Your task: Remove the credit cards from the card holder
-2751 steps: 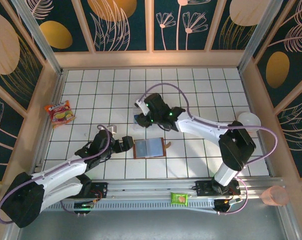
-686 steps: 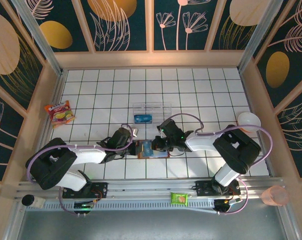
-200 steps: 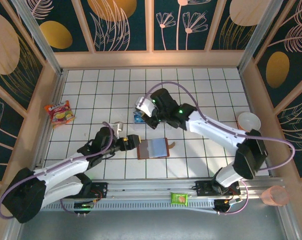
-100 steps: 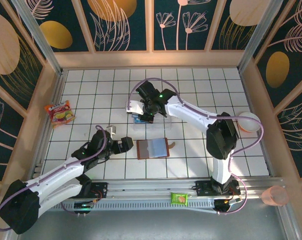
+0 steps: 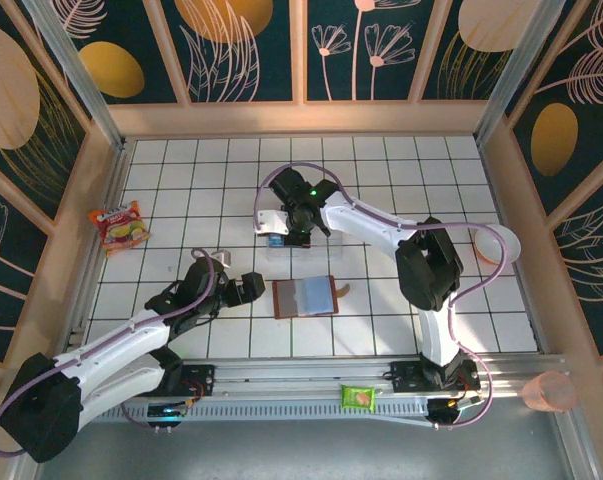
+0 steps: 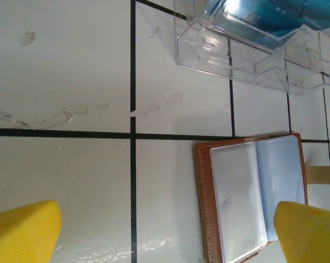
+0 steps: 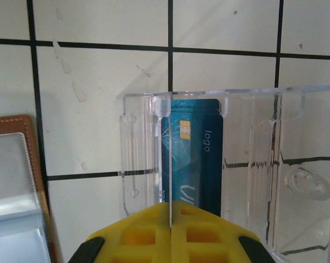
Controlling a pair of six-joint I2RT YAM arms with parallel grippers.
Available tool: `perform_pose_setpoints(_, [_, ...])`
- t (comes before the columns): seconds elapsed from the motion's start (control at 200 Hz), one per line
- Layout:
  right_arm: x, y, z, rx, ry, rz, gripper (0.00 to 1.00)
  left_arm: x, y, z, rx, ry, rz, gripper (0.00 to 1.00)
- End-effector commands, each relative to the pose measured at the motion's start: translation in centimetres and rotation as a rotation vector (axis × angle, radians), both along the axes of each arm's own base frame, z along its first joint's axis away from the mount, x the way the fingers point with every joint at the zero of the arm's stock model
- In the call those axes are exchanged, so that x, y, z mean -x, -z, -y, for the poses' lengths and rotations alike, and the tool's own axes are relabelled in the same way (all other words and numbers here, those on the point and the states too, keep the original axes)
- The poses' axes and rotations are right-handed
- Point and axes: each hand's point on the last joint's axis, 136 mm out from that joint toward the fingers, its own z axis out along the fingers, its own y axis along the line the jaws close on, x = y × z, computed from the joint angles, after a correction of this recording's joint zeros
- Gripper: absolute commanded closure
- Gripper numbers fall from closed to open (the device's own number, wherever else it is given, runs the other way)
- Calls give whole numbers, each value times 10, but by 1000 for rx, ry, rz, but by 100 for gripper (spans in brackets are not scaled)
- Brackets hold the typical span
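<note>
Right gripper (image 7: 170, 212) sat over clear box (image 7: 301, 137), fingers pressed together. Could not tell whether anything was pinched between them. Blue card (image 7: 196, 156) lay inside box, near one end, chip side up. Left gripper (image 6: 165, 227) hovered low over table (image 6: 61, 66), jaws wide apart, empty. Wallet (image 6: 252, 197) lay open flat on table, near box but apart from it, by left gripper's tips.
</note>
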Motion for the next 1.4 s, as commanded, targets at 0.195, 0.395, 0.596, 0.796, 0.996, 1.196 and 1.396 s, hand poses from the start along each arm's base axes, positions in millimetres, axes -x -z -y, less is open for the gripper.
perform_pose_setpoints(0.195, [-17, -1, -5, 3, -11, 26, 100, -3, -1, -3, -17, -13, 3, 1])
perform_pose_setpoints(0.395, [-16, 6, -6, 11, -18, 7, 100, -3, 0, -3, -14, -13, 1, 1])
perform_pose_setpoints(0.596, [-10, 13, -7, 12, -29, -31, 100, -3, 1, -3, -13, -15, 2, 1])
perform_pose_setpoints(0.796, [-8, 20, -12, 13, -22, -42, 100, -3, 2, -2, -8, -15, 1, 1])
perform_pose_setpoints(0.996, [-22, 0, -21, -60, 29, 13, 74, -3, 2, -1, 5, -14, 2, 1])
perform_pose_setpoints(1.196, [-29, -44, -35, -202, 69, 63, 64, -6, -3, 1, 18, -16, 20, 1])
perform_pose_setpoints(1.396, [-31, -81, -35, -343, 155, 109, 57, -12, -14, 2, 39, -31, 61, 1])
